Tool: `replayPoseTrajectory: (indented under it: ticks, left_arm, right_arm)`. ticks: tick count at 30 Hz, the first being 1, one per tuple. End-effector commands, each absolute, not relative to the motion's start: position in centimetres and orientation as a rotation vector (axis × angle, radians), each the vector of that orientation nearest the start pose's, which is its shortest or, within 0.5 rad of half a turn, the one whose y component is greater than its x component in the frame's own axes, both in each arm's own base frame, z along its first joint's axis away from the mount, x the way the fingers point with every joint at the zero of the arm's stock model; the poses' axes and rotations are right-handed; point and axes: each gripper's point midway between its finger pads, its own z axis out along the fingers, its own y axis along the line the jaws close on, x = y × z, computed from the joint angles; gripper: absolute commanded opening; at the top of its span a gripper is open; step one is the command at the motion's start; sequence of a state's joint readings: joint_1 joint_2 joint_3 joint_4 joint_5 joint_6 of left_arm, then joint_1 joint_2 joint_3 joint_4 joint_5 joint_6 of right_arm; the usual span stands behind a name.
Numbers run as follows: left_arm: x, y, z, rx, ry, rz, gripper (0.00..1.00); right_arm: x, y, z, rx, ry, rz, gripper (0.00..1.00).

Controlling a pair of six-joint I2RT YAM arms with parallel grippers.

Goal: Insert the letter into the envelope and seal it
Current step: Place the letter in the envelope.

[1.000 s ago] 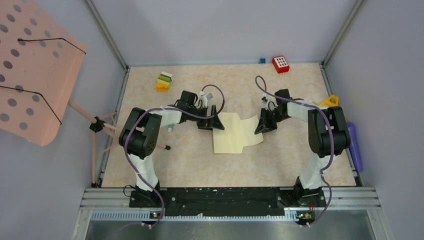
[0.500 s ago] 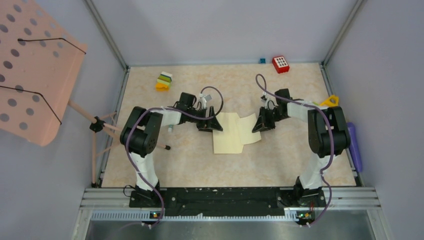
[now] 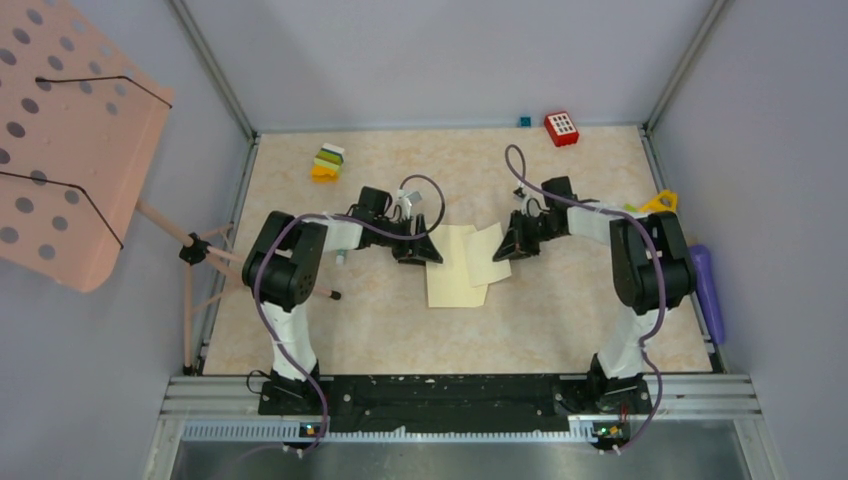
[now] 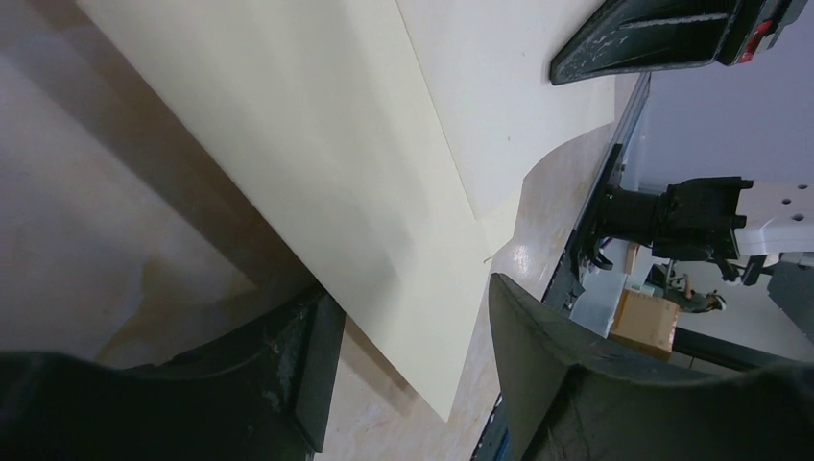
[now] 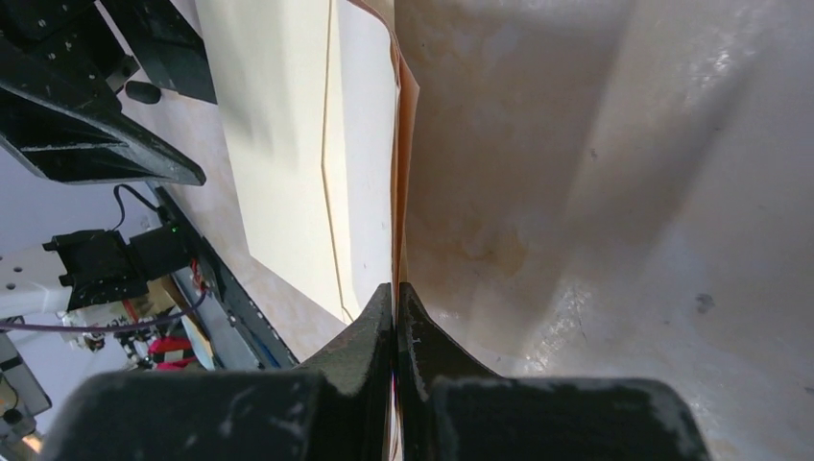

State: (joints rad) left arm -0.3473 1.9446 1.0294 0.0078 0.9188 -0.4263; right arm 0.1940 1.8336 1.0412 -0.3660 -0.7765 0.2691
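Observation:
The pale yellow envelope [image 3: 455, 278] lies flat mid-table. Its flap [image 3: 488, 255] is lifted and folded leftward over the body. My right gripper [image 3: 508, 248] is shut on the flap's edge; in the right wrist view the thin sheet [image 5: 395, 173] runs straight into the closed jaws of the right gripper [image 5: 395, 288]. My left gripper [image 3: 428, 250] sits low at the envelope's left edge. Seen from the left wrist, the left gripper [image 4: 411, 298] is open, and a corner of the envelope [image 4: 336, 144] lies between its fingers without being pinched. The letter is hidden.
A red block with white dots [image 3: 561, 128] and a small blue piece [image 3: 524, 122] sit at the back wall. A yellow-green stack [image 3: 328, 162] is back left, a yellow item [image 3: 660, 203] and a purple object [image 3: 708, 290] at the right edge. A pink perforated stand [image 3: 70, 140] leans outside left.
My right gripper has moved left, carrying the flap up and over the envelope body. The left gripper's jaws have narrowed around the envelope's left edge.

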Motion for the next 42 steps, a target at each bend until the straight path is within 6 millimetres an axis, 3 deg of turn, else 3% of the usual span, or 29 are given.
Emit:
replayPoseTrajectory:
  ticks: [1, 6, 10, 18, 21, 37, 42]
  left_arm:
    - [31.6, -27.0, 3.7, 0.304, 2.494, -1.466, 0.59]
    - [31.8, -26.8, 3.5, 0.277, 2.496, -1.478, 0.5]
    - [31.9, -26.7, 3.5, 0.264, 2.494, -1.479, 0.49]
    - [32.4, -26.1, 3.4, 0.234, 2.491, -1.443, 0.45]
    - [32.4, -26.1, 3.4, 0.23, 2.493, -1.436, 0.38]
    - [34.6, -25.9, 3.1, 0.207, 2.494, -1.42, 0.37]
    - [35.5, -26.3, 2.8, 0.173, 2.483, -1.434, 0.32]
  right_arm:
    - [31.0, 20.7, 4.0, -0.155, 2.677, 1.248, 0.0]
    - [30.8, 21.0, 3.4, -0.152, 2.684, 1.268, 0.0]
    - [30.8, 21.0, 3.3, -0.151, 2.686, 1.27, 0.0]
    - [30.9, 21.1, 4.0, -0.154, 2.661, 1.275, 0.0]
    - [30.9, 21.2, 4.2, -0.16, 2.657, 1.277, 0.0]
    - [32.2, 20.2, 5.5, -0.135, 2.599, 1.307, 0.0]
    - [32.8, 20.1, 6.0, -0.139, 2.584, 1.299, 0.0]
